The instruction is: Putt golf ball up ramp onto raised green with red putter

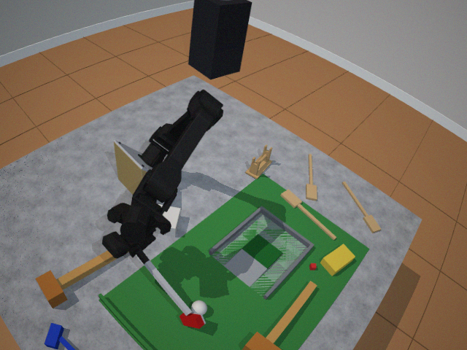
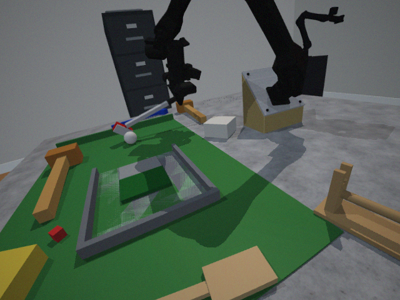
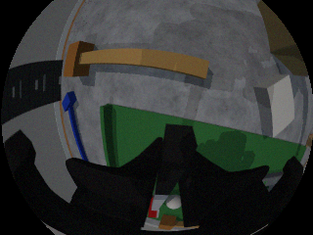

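Note:
My gripper (image 1: pixel 136 251) (image 2: pixel 180 100) (image 3: pixel 168 143) is shut on the dark handle of the red putter, above the mat's left edge in the top view. The putter's light shaft (image 1: pixel 168 288) (image 2: pixel 147 114) slants down to its red and white head (image 1: pixel 192 321) (image 2: pixel 122 128) (image 3: pixel 153 212). The head is a little above the mat, close to the white golf ball (image 1: pixel 199 308) (image 2: pixel 130 137) (image 3: pixel 174 202), on its side away from the ramp. Any contact is unclear. The grey ramp (image 1: pixel 241 263) (image 2: pixel 139 167) leads to the dark raised green (image 1: pixel 263 250) (image 2: pixel 147 184).
A grey wall (image 1: pixel 287 227) (image 2: pixel 151 224) borders the raised green. Orange mallets (image 1: pixel 51 288) (image 1: pixel 292 312) lie on both sides. A white block (image 1: pixel 171 216) (image 2: pixel 219 127) (image 3: pixel 283 107), blue club (image 1: pixel 54 335) (image 3: pixel 69 101), yellow block (image 1: pixel 338 259) and red cube (image 1: pixel 313 266) (image 2: pixel 57 234) also show.

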`<state>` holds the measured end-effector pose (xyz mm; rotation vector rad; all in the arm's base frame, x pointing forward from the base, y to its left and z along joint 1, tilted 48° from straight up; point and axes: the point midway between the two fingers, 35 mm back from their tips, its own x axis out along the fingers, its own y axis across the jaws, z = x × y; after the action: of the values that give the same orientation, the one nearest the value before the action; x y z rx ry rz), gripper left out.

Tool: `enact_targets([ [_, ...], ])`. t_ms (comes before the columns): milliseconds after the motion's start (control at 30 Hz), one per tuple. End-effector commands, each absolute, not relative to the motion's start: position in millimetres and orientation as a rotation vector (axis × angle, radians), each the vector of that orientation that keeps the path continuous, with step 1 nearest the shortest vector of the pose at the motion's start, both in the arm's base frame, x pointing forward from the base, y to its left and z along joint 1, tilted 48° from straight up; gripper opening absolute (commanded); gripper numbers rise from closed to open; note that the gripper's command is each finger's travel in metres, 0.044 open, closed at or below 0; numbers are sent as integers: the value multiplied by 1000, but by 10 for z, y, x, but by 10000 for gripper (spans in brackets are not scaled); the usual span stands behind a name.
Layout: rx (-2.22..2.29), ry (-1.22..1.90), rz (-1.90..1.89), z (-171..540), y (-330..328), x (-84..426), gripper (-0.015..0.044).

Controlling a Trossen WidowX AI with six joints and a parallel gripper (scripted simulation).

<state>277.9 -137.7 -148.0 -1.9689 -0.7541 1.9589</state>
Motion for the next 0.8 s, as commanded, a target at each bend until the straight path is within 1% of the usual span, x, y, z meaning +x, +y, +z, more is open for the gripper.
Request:
enact_targets([
  [0,-1966,-751,1949,-1547,-1325,2775,0],
  [500,-1968,-755,1959,-1558,-1331,2774,0],
  [767,-1968,-751,1951,-1753,-1476,2814,0],
])
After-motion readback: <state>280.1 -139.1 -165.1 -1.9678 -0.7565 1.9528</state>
